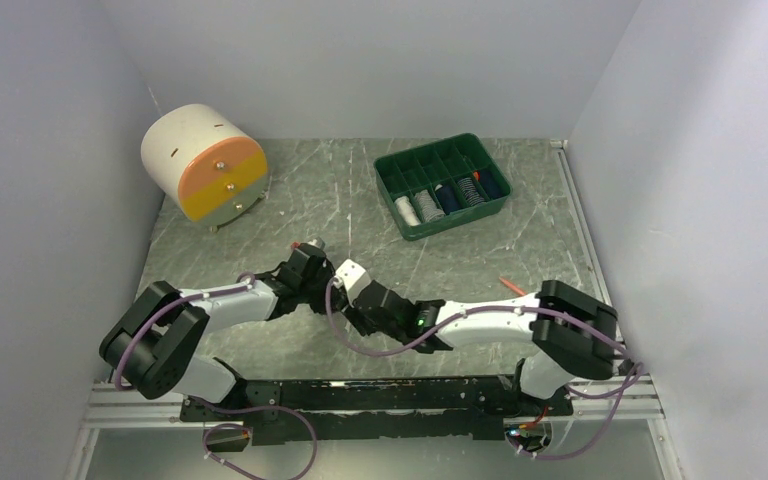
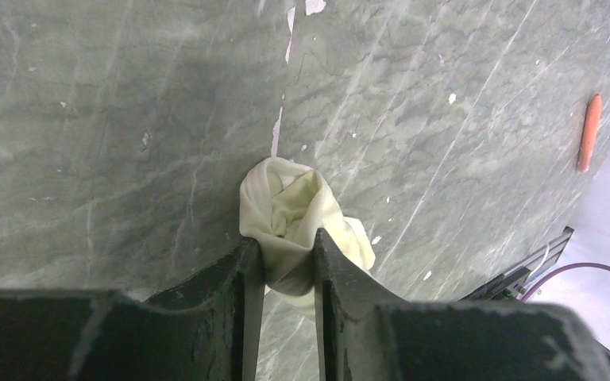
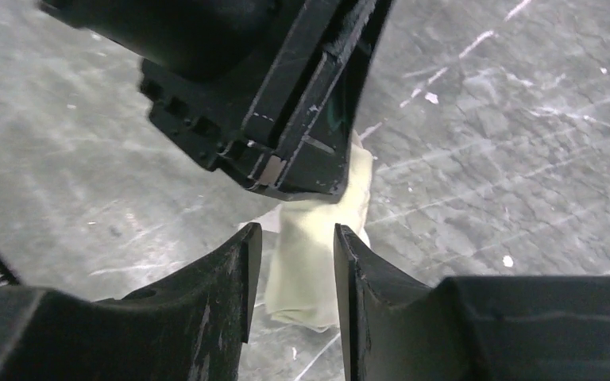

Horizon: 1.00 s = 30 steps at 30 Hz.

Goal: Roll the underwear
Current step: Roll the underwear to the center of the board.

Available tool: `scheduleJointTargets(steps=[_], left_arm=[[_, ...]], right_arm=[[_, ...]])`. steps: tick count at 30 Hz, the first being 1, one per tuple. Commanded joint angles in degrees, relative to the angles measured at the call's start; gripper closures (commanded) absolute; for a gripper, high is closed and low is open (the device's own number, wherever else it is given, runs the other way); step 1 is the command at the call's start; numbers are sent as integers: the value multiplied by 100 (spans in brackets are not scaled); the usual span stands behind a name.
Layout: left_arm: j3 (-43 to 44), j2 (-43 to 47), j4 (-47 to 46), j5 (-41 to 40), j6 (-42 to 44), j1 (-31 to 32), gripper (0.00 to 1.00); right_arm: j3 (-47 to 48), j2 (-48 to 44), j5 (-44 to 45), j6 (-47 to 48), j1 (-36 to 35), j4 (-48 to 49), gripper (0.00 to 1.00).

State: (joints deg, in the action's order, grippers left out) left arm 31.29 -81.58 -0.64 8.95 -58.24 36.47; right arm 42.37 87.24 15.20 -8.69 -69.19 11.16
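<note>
From overhead I only see the two arms meeting nose to nose at the middle of the grey-green marbled tabletop (image 1: pixel 360 190), and the garment is hidden under them. The wrist cameras give me the rest. The left wrist view shows the left gripper (image 2: pixel 288 266) with its black fingers (image 2: pixel 242 286) clenched on the cream-white soft cloth underwear (image 2: pixel 290 206), a crumpled, loosely coiled bundle lying on the stone-patterned surface with folds spilling out past the fingertips. The right wrist view shows the same bundle from the other side as a flatter, smoother fold. There the right gripper (image 3: pixel 294 278) is released, its fingers straddling the cloth with a sliver of daylight on one side, and the left arm's black head is close above. The surface is hard, scratched and flecked with white chips. A thin orange stick (image 2: pixel 592 131) lies well apart near the right rail. The dark green plastic compartment tray (image 1: pixel 460 220) and the white drum with an orange-and-yellow face (image 1: pixel 200 160) sit far back, leaving bare room around the bundle.
</note>
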Motion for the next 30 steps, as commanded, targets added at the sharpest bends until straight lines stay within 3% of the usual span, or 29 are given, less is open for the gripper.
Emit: scheduleJointTargets(steps=[1,7,11,14,20,24,30], left_arm=[[-27,-85,680,-150,54,36,69],[21,-129,702,-113,66,36,69],[31,-103,705,-113,58,36,68],[-18,-26,645,-66,41,36,64],[-167,231,443,8,-96,36,41],[-222,215,-91,179,-123,36,33],[25,-273,22,101,-36,238,37]], right_arm=[[263,425,1163,204,-247,-369,59],[30,494,900,-106,-271,-264,60],[-207,452,582,-445,-108,-153,75],[-479,393,-378,-695,293,183,85],[-1444,296,-3476,-1652,1575,1958,88],[-1807,545,-4226,-2305,2090,2919,88],[-1752,1117,-4983,-2602,2622,3182,84]])
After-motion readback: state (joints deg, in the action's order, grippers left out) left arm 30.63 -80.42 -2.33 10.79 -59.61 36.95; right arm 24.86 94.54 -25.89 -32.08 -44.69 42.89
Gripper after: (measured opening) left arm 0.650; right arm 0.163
